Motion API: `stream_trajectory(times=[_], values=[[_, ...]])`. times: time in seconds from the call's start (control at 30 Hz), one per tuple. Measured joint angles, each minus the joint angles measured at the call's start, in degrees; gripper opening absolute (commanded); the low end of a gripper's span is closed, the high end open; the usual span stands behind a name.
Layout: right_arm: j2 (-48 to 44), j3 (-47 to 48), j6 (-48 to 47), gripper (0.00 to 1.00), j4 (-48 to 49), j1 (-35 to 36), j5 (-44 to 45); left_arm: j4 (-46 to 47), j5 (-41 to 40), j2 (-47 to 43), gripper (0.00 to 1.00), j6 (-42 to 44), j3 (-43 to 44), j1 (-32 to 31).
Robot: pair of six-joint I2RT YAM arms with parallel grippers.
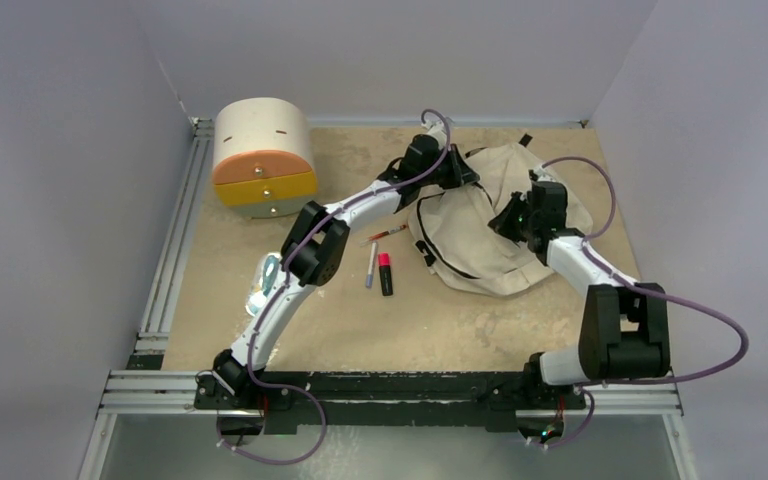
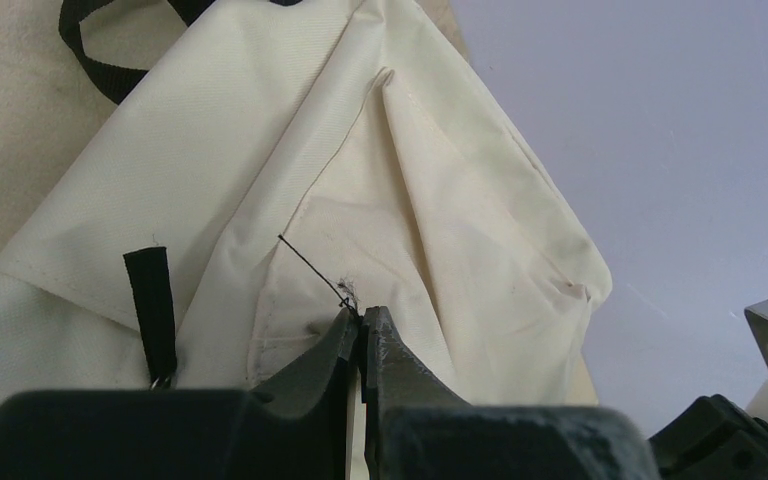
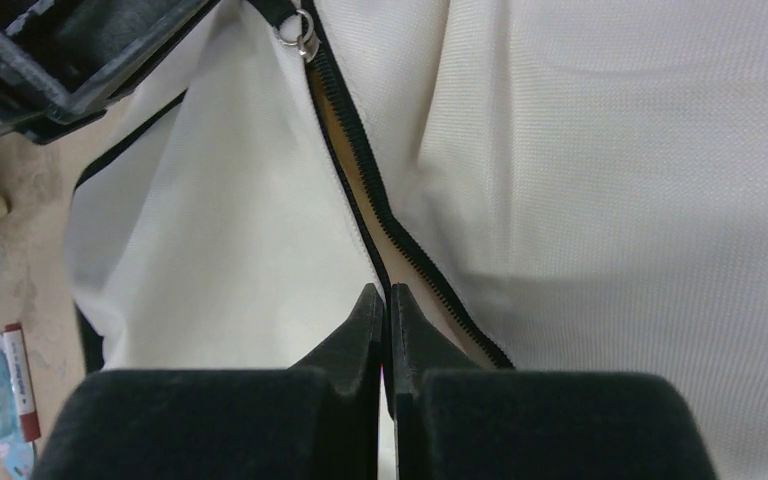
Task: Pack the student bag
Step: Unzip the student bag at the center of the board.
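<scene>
Foreground: the tan surface [image 1: 410, 335] is lying bare between the arm bases and the pens.
Pens: a marker [image 1: 386, 274], a grey pen [image 1: 371, 266] and a thin red pen [image 1: 388, 232] are lying just left of the bag, outside it.
Bag: the student bag [image 1: 480, 255] is slumping on the right half, near the right wall. Its zipper [image 3: 400, 235] is gaping, showing a tan sliver; contents hidden.
Right arm: the right hand [image 3: 383, 300] is clenching at the zipper's left edge; whether cloth is caught, cannot tell.
Left arm: the left hand [image 2: 361, 325] is pinching a thin black strip on the bag.
Far corner: the drawer box [image 1: 263, 150] is sitting by the left rail [image 1: 175, 250], all three drawers shut, contents hidden.
</scene>
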Motion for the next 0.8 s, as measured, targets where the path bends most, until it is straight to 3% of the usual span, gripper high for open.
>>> stream_trajectory(times=[0.57,0.7,0.8], values=[[-7.1,-1.5,0.6,0.00,-6.3,0.0,-0.7,-2.7,-0.6,0.0,0.00,3.5,3.3,2.7],[-7.2,-1.7,1.1,0.00,-6.3,0.0,-1.4,-2.1,-0.3,0.0,0.39,4.6,2.4,2.9],[-7.4,-2.3,1.8,0.20,-6.6,-0.1,-2.4,-1.5,-0.2,-0.1,0.53,5.4,1.1,4.1]])
